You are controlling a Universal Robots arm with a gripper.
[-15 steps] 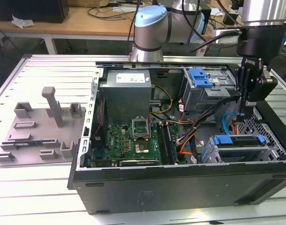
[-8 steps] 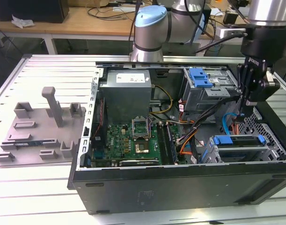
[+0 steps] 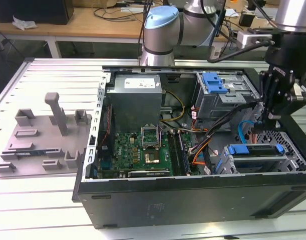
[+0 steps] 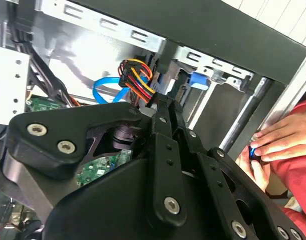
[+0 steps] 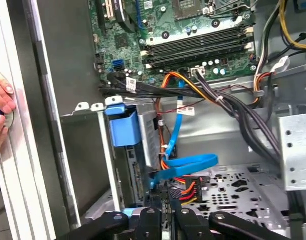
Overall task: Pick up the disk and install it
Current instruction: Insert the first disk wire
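The hand (image 3: 262, 122) hangs inside the open computer case (image 3: 193, 200), at the end toward the exterior view's right. It is closed, its two fingers (image 5: 150, 220) slightly apart, most likely on something thin; in both wrist views their tips sit just beside the plug of a bundle of red, yellow and black wires (image 4: 137, 75), near a looped blue cable (image 5: 188, 165). The disk (image 3: 257, 156) is not in its grip: it lies in the drive bay in the case's near corner, just below the hand, with its blue frame on top. A person's hands hold a small blue-and-black thing at the desk's edge. The case stands on the slatted metal desk (image 3: 42, 200), beside a grey moulded holder (image 3: 37, 140).
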